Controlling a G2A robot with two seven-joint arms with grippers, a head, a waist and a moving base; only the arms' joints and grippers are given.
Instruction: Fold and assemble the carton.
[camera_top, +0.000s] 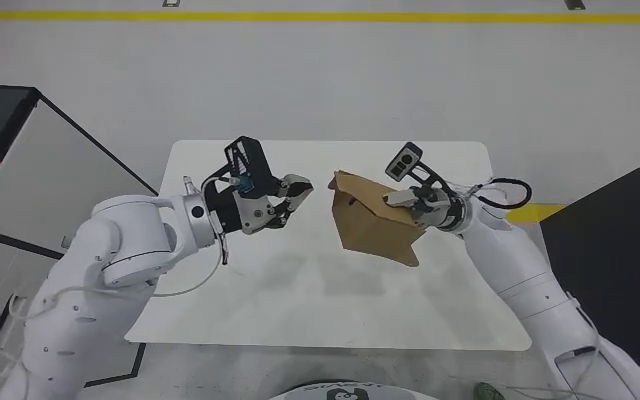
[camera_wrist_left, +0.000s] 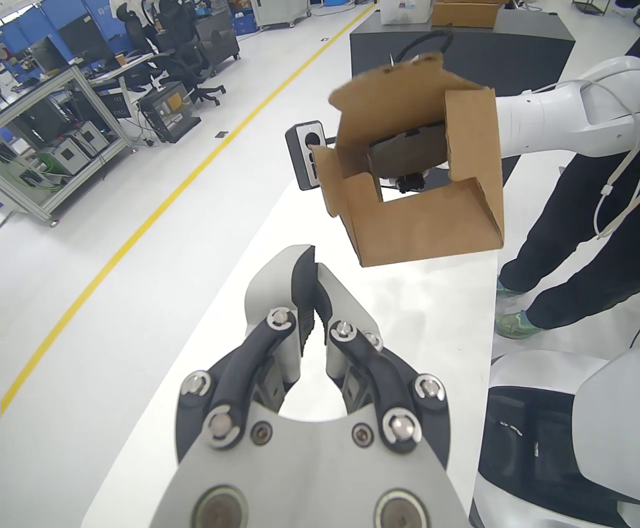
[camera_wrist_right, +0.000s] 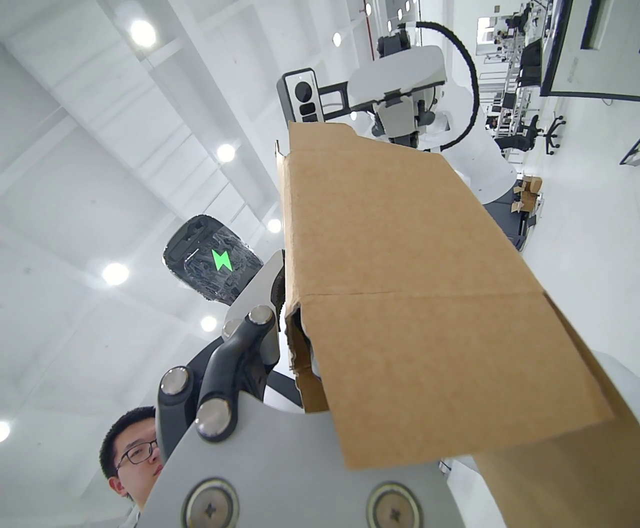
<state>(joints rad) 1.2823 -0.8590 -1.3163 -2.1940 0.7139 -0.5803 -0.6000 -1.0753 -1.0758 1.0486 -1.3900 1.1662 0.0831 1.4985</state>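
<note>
A brown carton (camera_top: 372, 228), partly folded with its flaps open, is held tilted above the white table (camera_top: 300, 290). My right gripper (camera_top: 402, 201) is shut on one of its walls from the right. In the right wrist view the carton (camera_wrist_right: 400, 280) covers most of the gripper (camera_wrist_right: 295, 325), and one finger (camera_wrist_right: 260, 320) shows beside the pinched wall. My left gripper (camera_top: 303, 190) hovers left of the carton, a short gap away, shut with nothing in it. In the left wrist view its fingertips (camera_wrist_left: 305, 270) point towards the carton's open side (camera_wrist_left: 425, 220).
The table's front half lies bare in the top view. A black frame (camera_top: 40, 130) stands off the table's left side, and a dark cabinet (camera_top: 600, 250) off its right. A yellow floor line (camera_top: 320, 16) runs behind.
</note>
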